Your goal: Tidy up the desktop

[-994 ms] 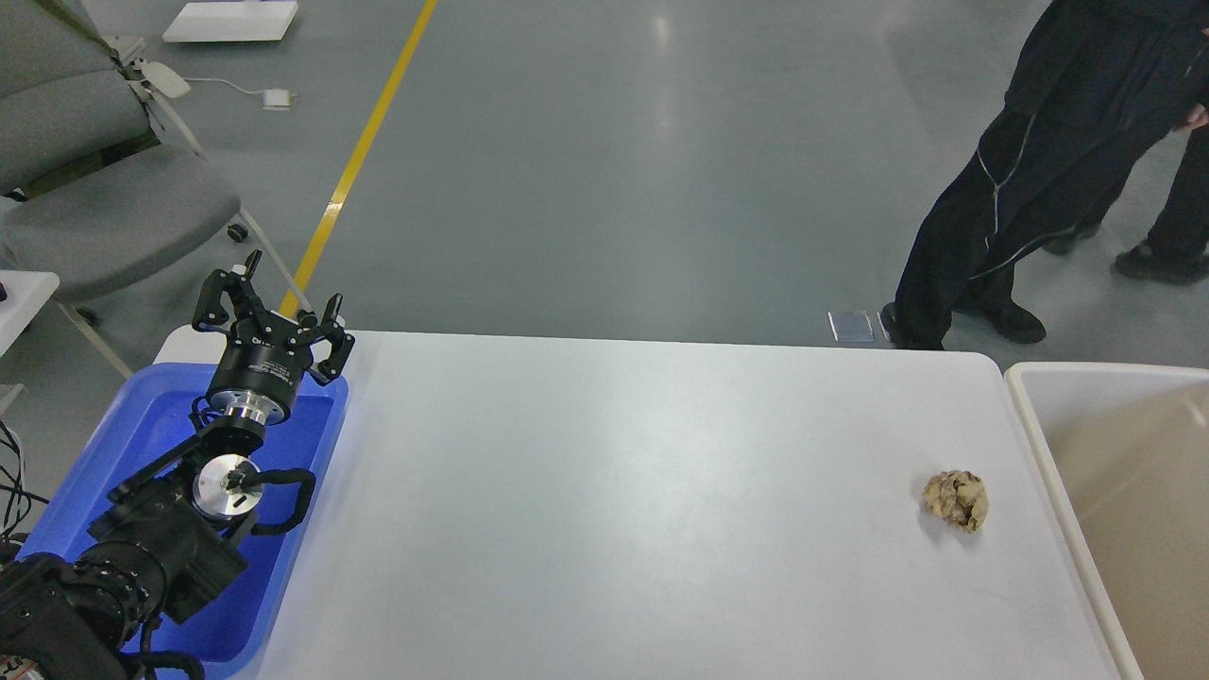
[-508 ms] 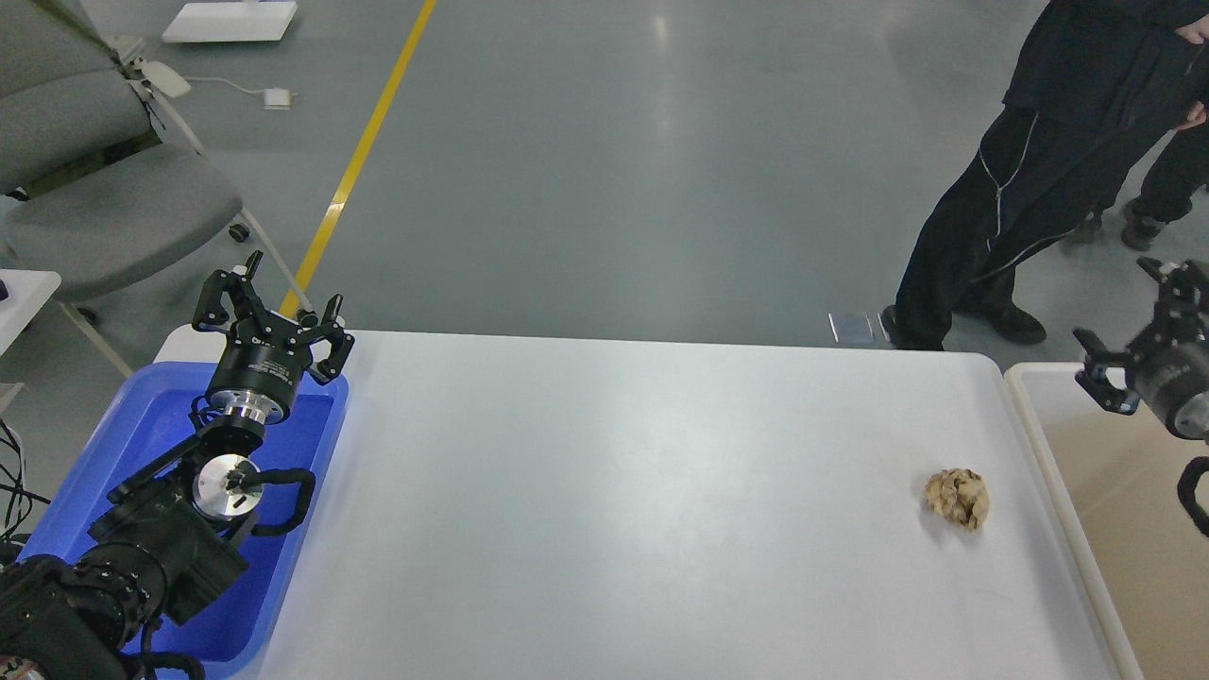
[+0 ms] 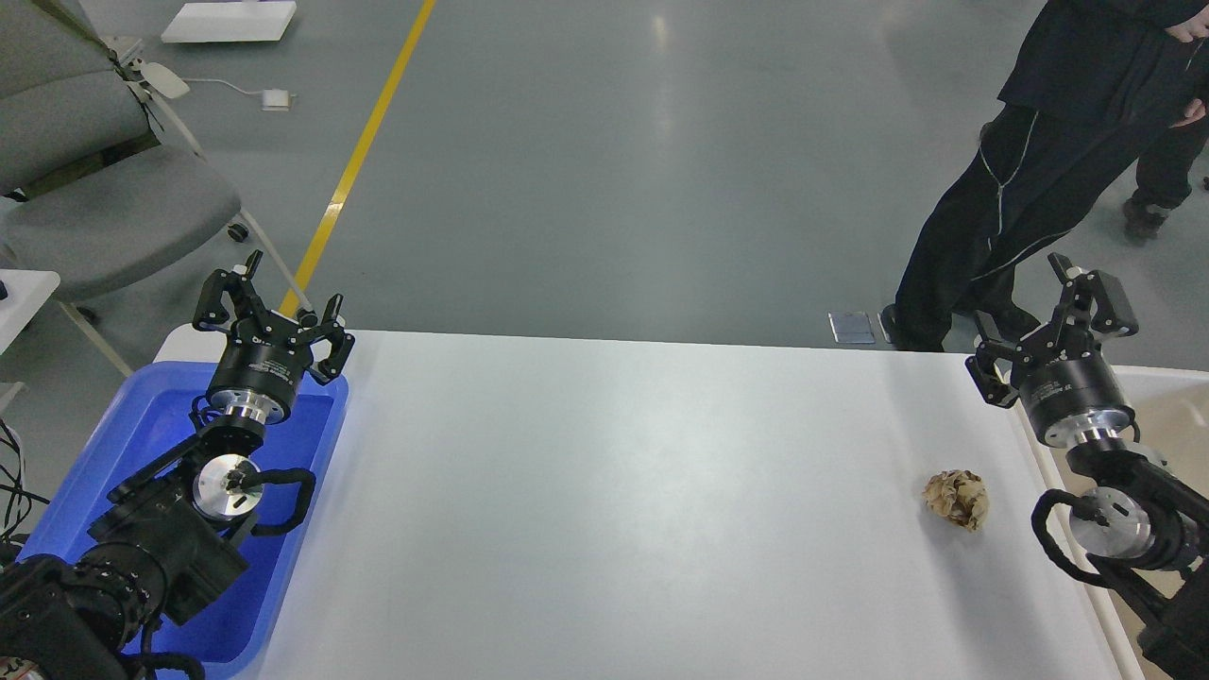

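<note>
The desktop (image 3: 604, 491) is a large white tabletop with rounded corners. A crumpled tan paper ball (image 3: 957, 499) lies on it near the right edge. My left gripper (image 3: 272, 308) is open and empty, held above the far end of the blue tray at the left. My right gripper (image 3: 1050, 326) is open and empty, raised over the table's far right corner, above and to the right of the paper ball.
A blue plastic tray (image 3: 142, 425) sits at the table's left edge under my left arm. A cream-white bin (image 3: 1162, 387) stands off the right edge. A person in black (image 3: 1039, 170) stands beyond the far right corner. A grey chair (image 3: 94, 189) is at far left.
My right arm has come into view from the right and moved left, its gripper now over the table's far right corner. The left arm has not moved. The person shifted slightly.
</note>
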Motion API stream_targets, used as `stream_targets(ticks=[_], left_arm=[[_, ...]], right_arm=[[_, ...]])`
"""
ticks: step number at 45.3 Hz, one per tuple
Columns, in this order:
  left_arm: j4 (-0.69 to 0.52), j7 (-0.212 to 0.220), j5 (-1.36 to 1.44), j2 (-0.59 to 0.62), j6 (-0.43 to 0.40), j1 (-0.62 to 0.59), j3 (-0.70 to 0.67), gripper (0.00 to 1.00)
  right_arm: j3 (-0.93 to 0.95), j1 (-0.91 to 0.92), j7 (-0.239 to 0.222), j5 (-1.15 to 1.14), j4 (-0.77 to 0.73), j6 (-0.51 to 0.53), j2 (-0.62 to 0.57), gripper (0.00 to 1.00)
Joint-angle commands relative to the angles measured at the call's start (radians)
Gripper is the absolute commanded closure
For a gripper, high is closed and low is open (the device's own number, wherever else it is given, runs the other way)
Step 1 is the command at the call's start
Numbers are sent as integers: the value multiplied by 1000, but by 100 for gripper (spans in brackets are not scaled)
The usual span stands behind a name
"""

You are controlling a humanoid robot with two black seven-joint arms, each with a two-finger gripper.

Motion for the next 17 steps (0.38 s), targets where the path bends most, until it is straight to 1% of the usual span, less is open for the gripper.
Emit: stream_targets(ticks=[1,8,17], left_arm=[[0,0,0,0,0,0,0,0],[0,0,0,0,0,0,0,0],[0,0,0,0,0,1,0,0]], right_arm=[[-8,-1,33,-6,-22,-6,73,0],[-7,3,33,-6,-64,-17,113,0],[-7,14,33,-6,-97,-32,125,0]])
